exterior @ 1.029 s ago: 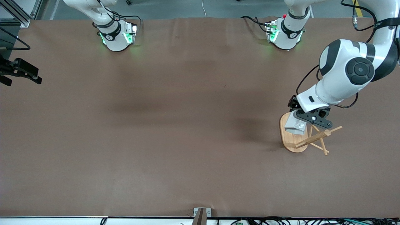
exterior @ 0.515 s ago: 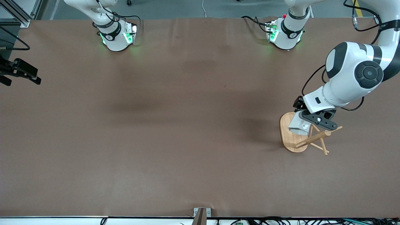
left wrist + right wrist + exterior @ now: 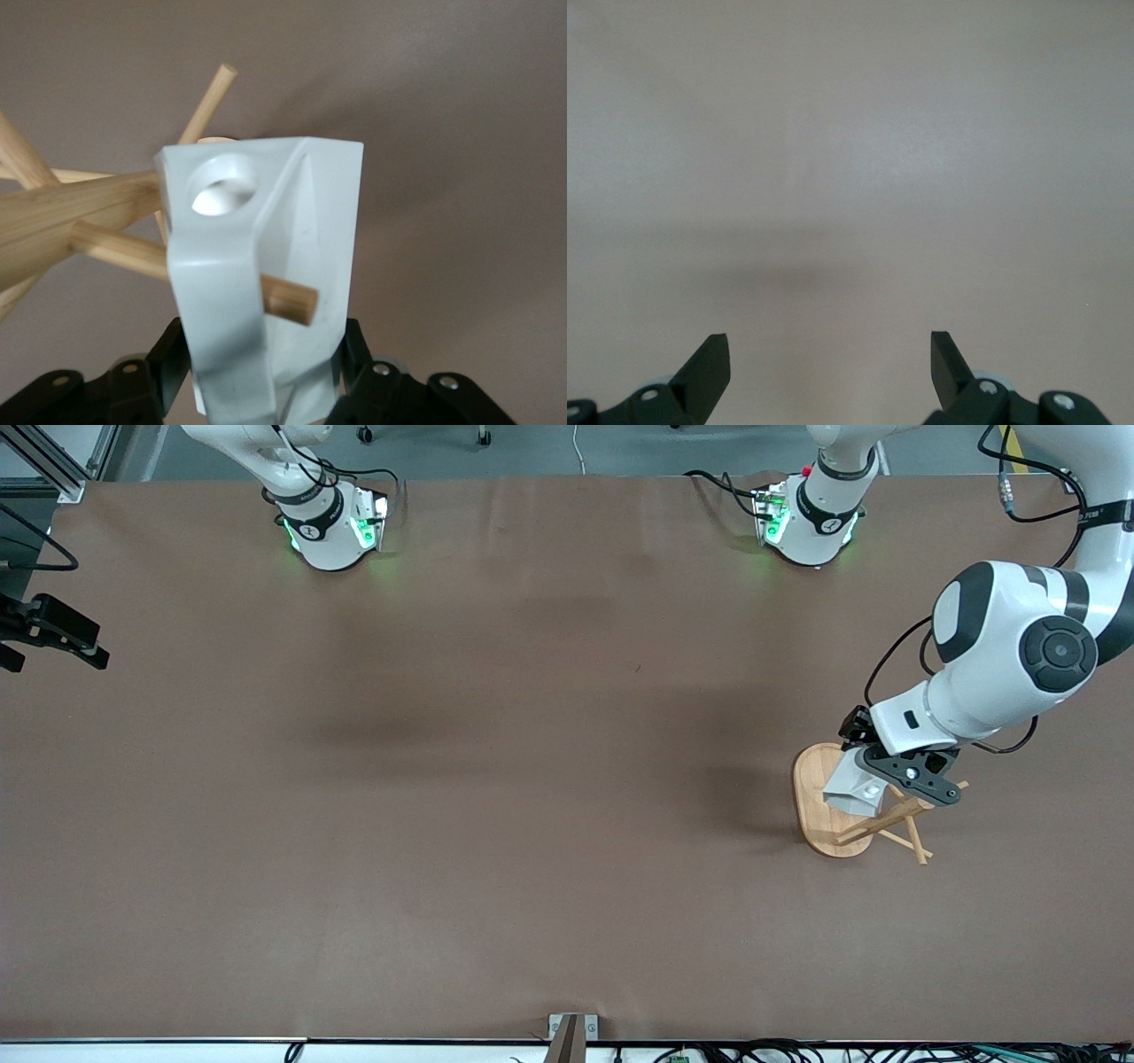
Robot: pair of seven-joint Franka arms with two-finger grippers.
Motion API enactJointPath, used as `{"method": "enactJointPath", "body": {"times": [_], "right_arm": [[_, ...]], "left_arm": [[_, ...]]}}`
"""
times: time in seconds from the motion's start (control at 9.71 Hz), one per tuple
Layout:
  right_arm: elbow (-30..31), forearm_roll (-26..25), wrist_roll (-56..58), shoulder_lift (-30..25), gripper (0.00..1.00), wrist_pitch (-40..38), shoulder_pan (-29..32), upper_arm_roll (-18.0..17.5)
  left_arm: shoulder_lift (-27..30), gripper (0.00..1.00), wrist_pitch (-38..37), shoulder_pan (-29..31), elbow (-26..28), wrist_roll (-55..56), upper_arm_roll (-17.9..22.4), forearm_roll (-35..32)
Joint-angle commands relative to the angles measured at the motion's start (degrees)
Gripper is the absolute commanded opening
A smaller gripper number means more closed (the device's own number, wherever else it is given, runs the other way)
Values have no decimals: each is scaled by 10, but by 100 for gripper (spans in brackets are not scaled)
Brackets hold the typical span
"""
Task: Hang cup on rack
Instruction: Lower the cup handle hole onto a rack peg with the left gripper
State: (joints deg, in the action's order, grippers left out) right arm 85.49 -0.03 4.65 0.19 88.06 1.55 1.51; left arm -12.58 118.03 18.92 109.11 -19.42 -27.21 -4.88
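The white faceted cup (image 3: 853, 789) is held in my left gripper (image 3: 873, 779), over the oval base of the bamboo rack (image 3: 813, 816). In the left wrist view the left gripper (image 3: 264, 372) is shut on the cup (image 3: 310, 221). The round hole (image 3: 221, 186) of the cup's handle tab is free, with no peg in it. One peg (image 3: 288, 297) passes behind the tab and its tip shows against the cup body. The rack's post (image 3: 53, 221) is beside the cup. My right gripper (image 3: 53, 633) waits open and empty over the table edge at the right arm's end, and it also shows in its own wrist view (image 3: 830, 354).
The brown table (image 3: 496, 779) is bare apart from the rack. The rack's thin pegs (image 3: 912, 837) stick out toward the front camera and the left arm's end. A small metal bracket (image 3: 571, 1029) sits at the table's near edge.
My left gripper has carried the cup a little toward the rack's post and the left arm's end of the table. The right gripper has barely shifted.
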Motion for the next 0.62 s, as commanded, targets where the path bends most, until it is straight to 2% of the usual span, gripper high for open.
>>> {"method": "enactJointPath", "body": {"times": [0.0,0.1,0.41,0.51], "right_arm": [[20,-8,-11,-18,100,9,8,-10],[19,-8,-11,-18,100,11,9,-10],[19,-8,-11,-17,100,21,9,-10],[19,-8,-11,-17,100,22,9,-10]], "left_arm": [[-19,60,11,9,-1,-18,-4,8],[-17,100,11,10,-2,-18,-5,15],[8,100,-21,9,-47,2,-4,31],[10,100,-49,9,-75,40,-4,35]]}}
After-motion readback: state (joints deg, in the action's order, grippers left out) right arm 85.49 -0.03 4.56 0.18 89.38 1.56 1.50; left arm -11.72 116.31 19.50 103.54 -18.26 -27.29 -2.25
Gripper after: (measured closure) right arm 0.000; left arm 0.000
